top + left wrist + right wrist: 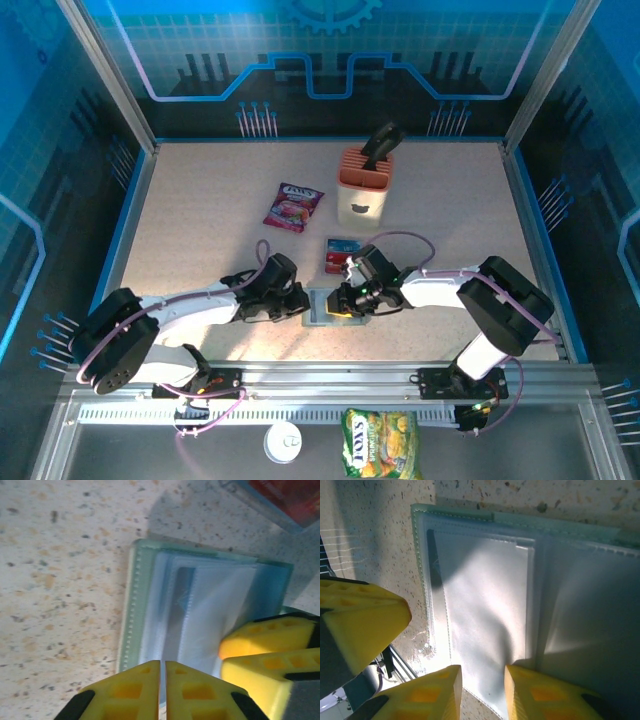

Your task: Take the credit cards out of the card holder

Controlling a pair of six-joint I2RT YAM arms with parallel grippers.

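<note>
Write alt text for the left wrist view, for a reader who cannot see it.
An open grey-green card holder with pale blue clear-sleeved panels lies flat on a speckled beige table. The left gripper, yellow fingers nearly together, sits at its near edge; the right gripper touches its lower right. A corner of a clear plastic box with something red in it shows top right.

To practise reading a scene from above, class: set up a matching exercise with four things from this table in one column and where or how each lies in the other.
Things
1. card holder
2. clear plastic box with something red in it
3. purple snack packet
4. peach slotted block

Places
A. upright, furthest back, something dark sticking out of the top
B. lying open, nearest the front
C. flat, between holder and block
D. flat, left of the block

Pairs: 1-B, 2-C, 3-D, 4-A
</note>
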